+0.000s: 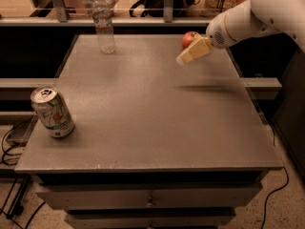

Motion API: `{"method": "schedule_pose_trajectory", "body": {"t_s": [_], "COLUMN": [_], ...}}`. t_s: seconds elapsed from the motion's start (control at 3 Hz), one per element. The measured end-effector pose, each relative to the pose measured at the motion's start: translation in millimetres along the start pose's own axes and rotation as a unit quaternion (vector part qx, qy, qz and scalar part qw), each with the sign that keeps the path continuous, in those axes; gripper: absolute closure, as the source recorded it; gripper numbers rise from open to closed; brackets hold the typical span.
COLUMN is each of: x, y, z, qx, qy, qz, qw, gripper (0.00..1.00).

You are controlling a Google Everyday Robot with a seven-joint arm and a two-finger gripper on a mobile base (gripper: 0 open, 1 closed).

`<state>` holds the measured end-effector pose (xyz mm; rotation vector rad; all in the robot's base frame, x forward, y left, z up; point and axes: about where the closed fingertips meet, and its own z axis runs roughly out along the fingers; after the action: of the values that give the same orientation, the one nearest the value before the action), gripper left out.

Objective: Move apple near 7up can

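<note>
A grey table [157, 123] with a flat, matte, faintly grainy top fills the scene. Its front edge is slightly scuffed, and drawers [150, 199] with small knobs sit below. A speckled floor shows beneath, with dark cables [8, 144] trailing at the left. Behind the table run a low ledge and metal rails, with dim clutter beyond.

The gripper [181, 59] is a cream, wedge-shaped piece on the end of a smooth white, rounded arm [248, 15] that reaches in from the upper right. It hangs above the far right part of the tabletop and casts a soft shadow [209, 87] on the surface nearer the camera. Whether the gripper is spread or closed cannot be told from this angle.

The apple [188, 37] sits just behind the gripper at the far edge of the table. It is small, round and red, and its lower right side is hidden by the cream wedge; whether the two touch cannot be told.

Well to the left of the gripper, about as far back, a clear ribbed plastic water bottle [104, 25] with a white cap stands upright. The 7up can [52, 112] stands far from the gripper, toward the near left corner. It is a silver-white cylinder with green and red markings and its pull-tab top showing.
</note>
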<state>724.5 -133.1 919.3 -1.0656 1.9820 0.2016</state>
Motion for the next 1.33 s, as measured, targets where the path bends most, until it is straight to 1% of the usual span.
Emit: {"method": "schedule_pose_trajectory", "body": {"t_s": [0.33,0.67,1.33], "x": [-1.8,-2.4,-1.2], "y": [-19.1,-36.5,-57.8], "z": [19.4,41.2,80.7], "qx": [0.01,0.017,0.009], "qy": [-0.009,-0.008,-0.002], "qz": [0.017,0.02,0.02], "qw": [0.9998,0.9996,0.9997], "gripper": [0.0,0.0,0.0]}}
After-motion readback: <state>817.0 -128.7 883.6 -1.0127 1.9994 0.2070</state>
